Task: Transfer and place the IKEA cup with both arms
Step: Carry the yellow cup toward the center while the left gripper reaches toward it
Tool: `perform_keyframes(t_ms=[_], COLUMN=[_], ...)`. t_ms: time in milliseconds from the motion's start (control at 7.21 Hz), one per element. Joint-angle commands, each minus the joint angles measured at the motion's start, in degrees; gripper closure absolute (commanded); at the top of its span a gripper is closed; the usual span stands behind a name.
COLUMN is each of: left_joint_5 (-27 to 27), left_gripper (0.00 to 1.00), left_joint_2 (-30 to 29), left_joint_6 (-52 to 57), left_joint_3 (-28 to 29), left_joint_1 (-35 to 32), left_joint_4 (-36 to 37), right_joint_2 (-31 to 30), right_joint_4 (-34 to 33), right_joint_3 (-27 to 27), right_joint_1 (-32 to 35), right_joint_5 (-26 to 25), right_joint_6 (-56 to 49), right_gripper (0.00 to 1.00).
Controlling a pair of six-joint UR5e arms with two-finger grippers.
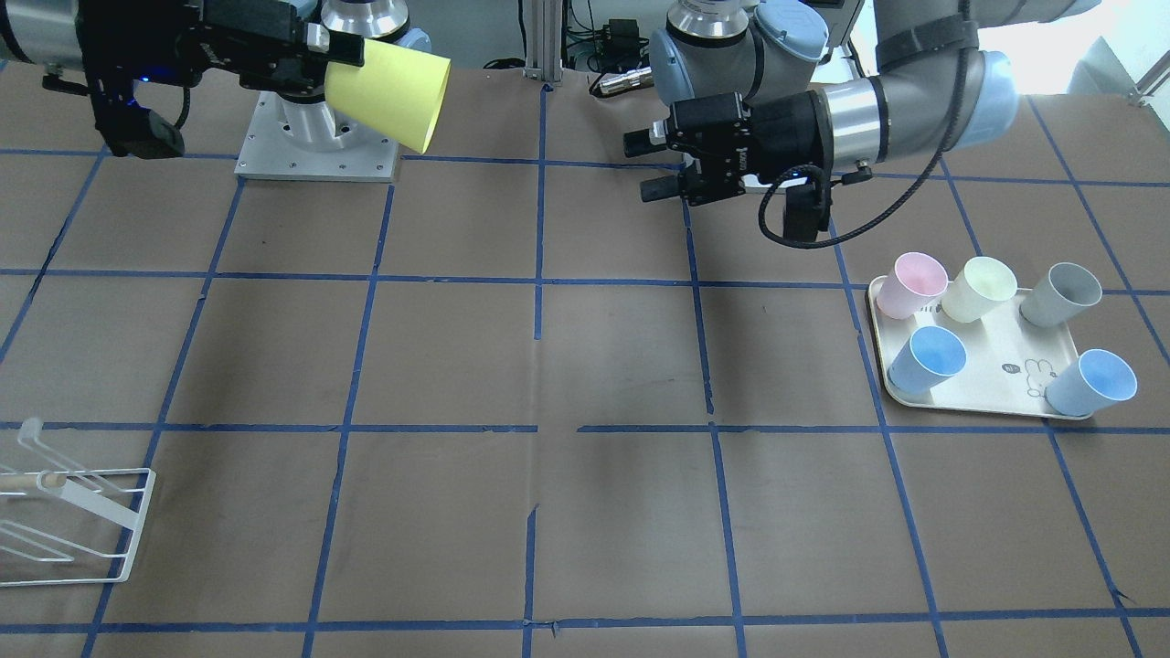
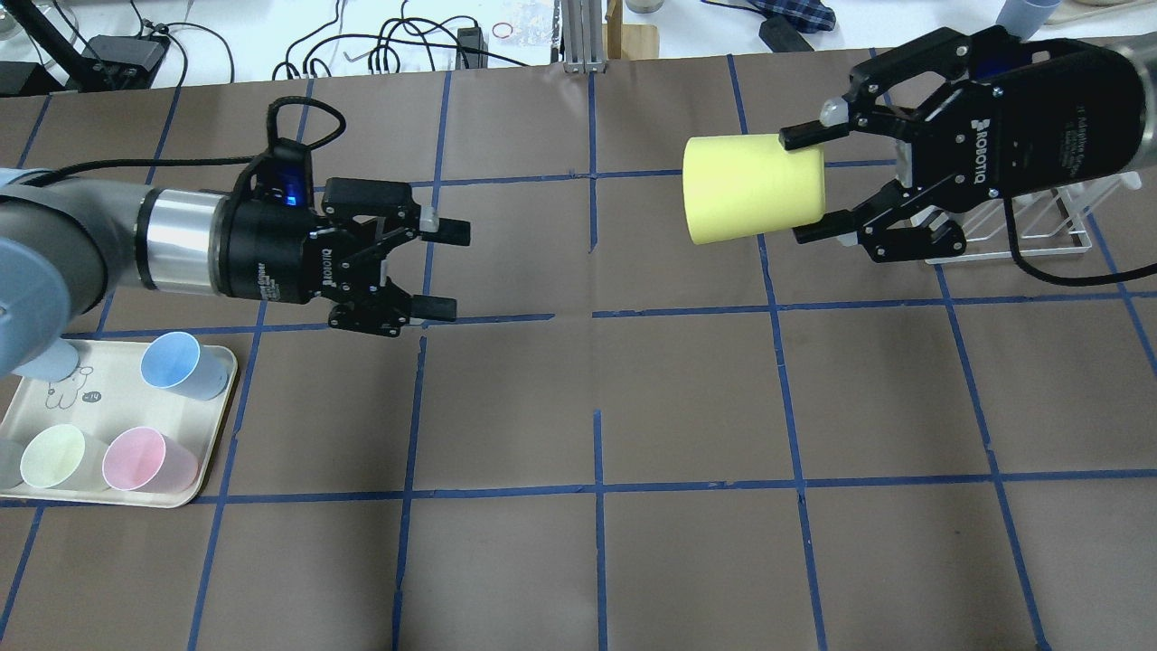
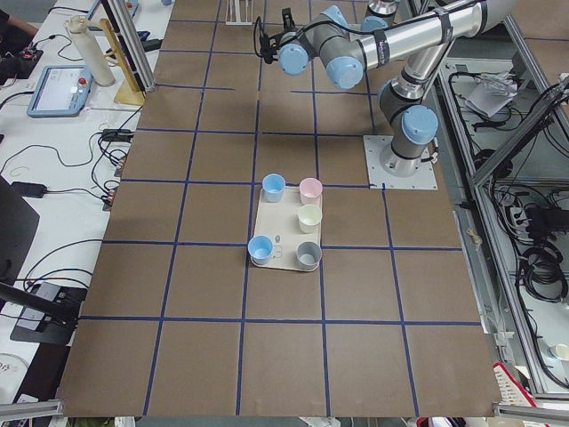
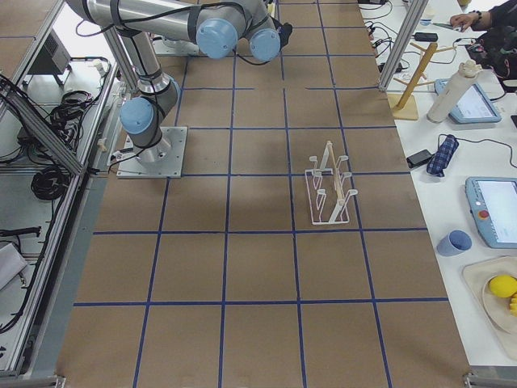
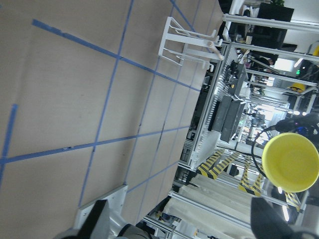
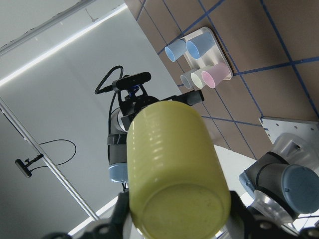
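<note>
My right gripper (image 2: 803, 185) is shut on the yellow-green IKEA cup (image 2: 753, 188) and holds it on its side above the table, with the mouth towards the left arm. In the front view the cup (image 1: 388, 94) is at the top left in that gripper (image 1: 343, 62). The right wrist view shows the cup's base (image 6: 174, 169). My left gripper (image 2: 443, 271) is open and empty, faces the cup and is well apart from it. It also shows in the front view (image 1: 644, 166). The left wrist view shows the cup's mouth (image 5: 290, 162).
A cream tray (image 2: 126, 411) by the left arm holds several pastel cups: pink, pale cream-yellow, grey and two light blue (image 1: 928, 358). A white wire rack (image 1: 73, 521) stands on the right arm's side and also shows in the overhead view (image 2: 1039, 217). Blue tape lines grid the brown table.
</note>
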Motion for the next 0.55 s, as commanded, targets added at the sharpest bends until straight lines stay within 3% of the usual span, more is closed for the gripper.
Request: perform_keyframes(t_ms=[0,416], left_joint_5=[-13.6,-27.7], left_gripper=[0.00,0.00], left_joint_2=[0.1,0.5], left_joint_6=[0.8,2.4], left_joint_3=[-5.3,-10.1], left_joint_1=[-3.8,-7.9], left_joint_4=[0.5,0.6], right_joint_2=[-0.2,-0.1], right_joint_4=[1.4,1.5], right_joint_3=[0.0,0.0], right_joint_1=[5.2,6.0], right_joint_5=[4.3,4.2], right_joint_6=[-0.4,-5.3], right_gripper=[0.58,0.57])
